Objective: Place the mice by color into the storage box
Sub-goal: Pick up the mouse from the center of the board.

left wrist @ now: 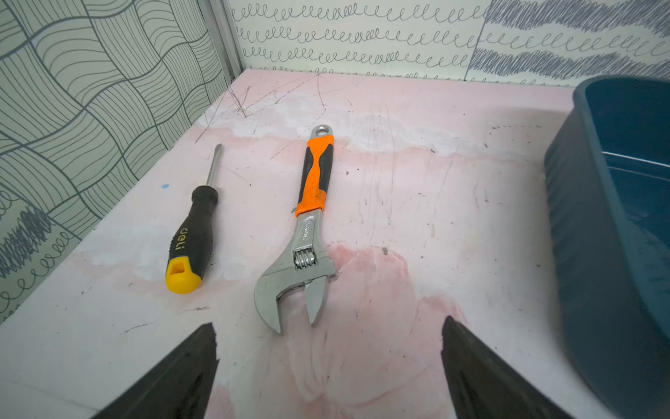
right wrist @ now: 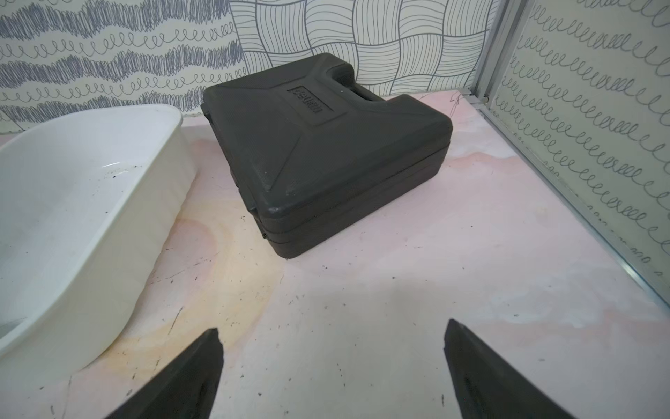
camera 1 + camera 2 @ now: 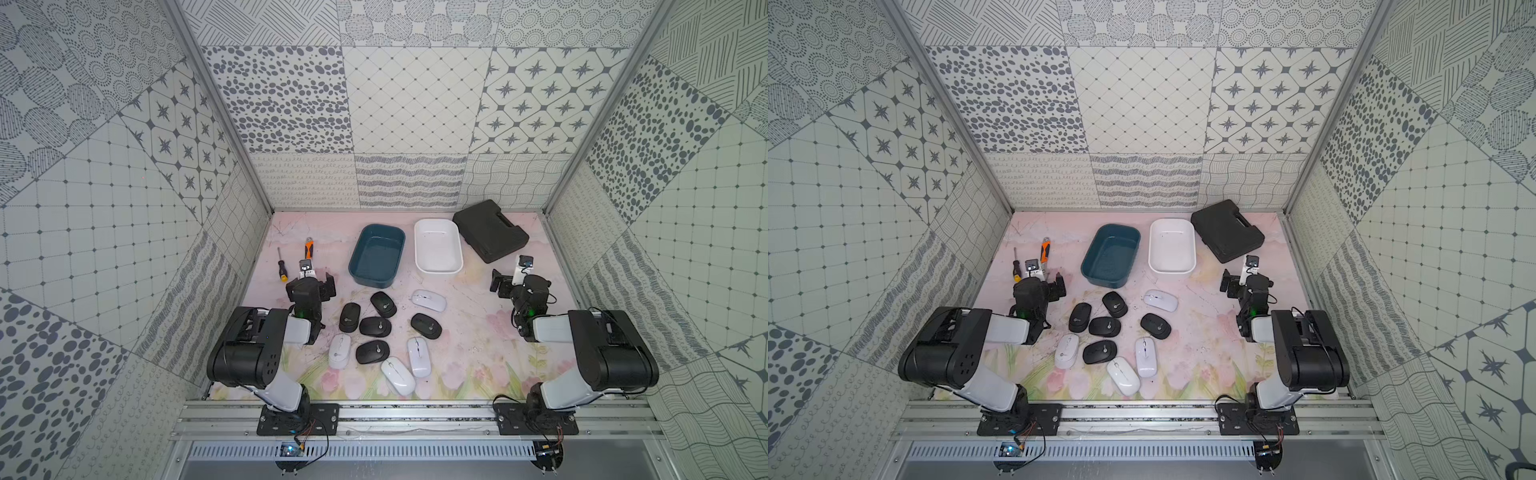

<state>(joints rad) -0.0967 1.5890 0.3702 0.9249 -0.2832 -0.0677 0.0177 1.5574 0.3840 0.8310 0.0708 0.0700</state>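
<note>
Scattered mice (image 3: 375, 326), blue box (image 3: 376, 259), white box (image 3: 438, 249)

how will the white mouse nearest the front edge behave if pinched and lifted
The white mouse looks smooth and rounded, so it may slip from a pinch. It lies flat and low, so it likely slides rather than rolls if pushed.

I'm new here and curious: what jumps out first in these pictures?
A jumble of computer mice lies in the middle of the pink flowery table: five black and four white, none in a box yet. Just behind them sit an empty dark teal box and an empty white box, side by side. A big robot arm reaches in from the near edge on each side, the left arm and the right arm.
</note>
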